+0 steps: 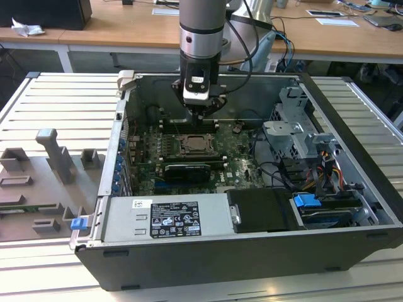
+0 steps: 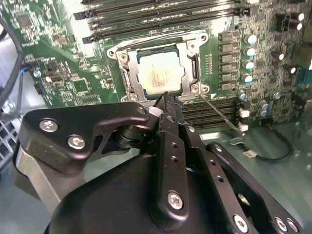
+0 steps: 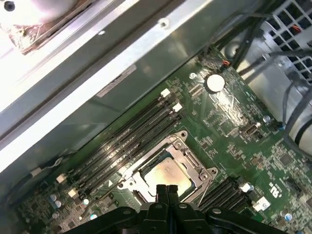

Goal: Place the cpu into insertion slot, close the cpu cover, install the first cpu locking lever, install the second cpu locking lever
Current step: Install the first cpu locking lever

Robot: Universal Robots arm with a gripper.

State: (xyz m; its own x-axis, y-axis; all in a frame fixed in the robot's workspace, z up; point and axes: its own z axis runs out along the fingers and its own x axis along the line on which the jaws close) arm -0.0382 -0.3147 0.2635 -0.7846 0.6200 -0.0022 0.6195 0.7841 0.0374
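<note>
Open computer case (image 1: pixel 208 264) on the counter (image 1: pixel 56 100), arm reaching down inside it. The cpu (image 2: pixel 160 73) sits in the insertion slot (image 2: pixel 118 54) on the green board (image 2: pixel 63 83), pale top facing up, beside the long memory slots (image 2: pixel 146 14). The cpu cover (image 2: pixel 187 48) lies down flat around the chip, which shows through its square cut-out, so steps one and two read as done. The end effector (image 2: pixel 165 100) is clenched with nothing between the fingertips. It hovers low at the socket's edge, tip just beside the cover frame; contact or a thin gap, can't tell from this angle. Both wrist views agree, tips pressed together over the chip's near edge (image 3: pixel 166 189). A thin wire locking lever (image 2: pixel 219 113) runs out from the socket corner across the memory slots, hooked end free and apparently not latched. Judgement: the first lever step is in hand. Latching calls for the closed tip to bear on the wire near its hooked end, push down and sideways under the retaining tab, and stay off the chip and the nearby capacitors (image 2: pixel 248 53). The second lever's state is unclear here.
</note>
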